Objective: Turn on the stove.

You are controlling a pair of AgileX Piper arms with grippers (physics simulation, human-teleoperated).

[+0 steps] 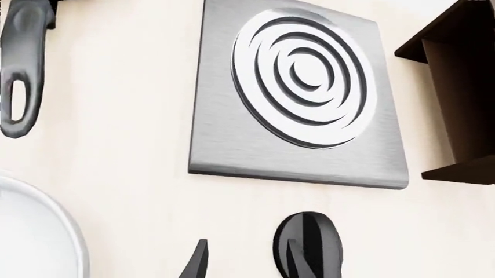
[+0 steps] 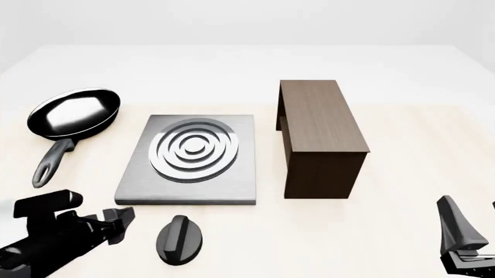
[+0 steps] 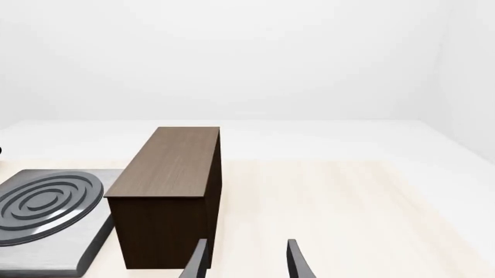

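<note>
Knob (image 2: 180,238) just beside stove (image 2: 139,188) edge

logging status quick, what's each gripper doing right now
left gripper: empty, beside the knob; open or shut cannot be told.
right gripper: open, holding nothing.

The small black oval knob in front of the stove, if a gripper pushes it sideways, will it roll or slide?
The small black oval knob sits low and flat on the pale wooden table, so rolling seems unlikely. Its raised ridge probably invites turning. It looks rigid and glossy, possibly slippery.
</note>
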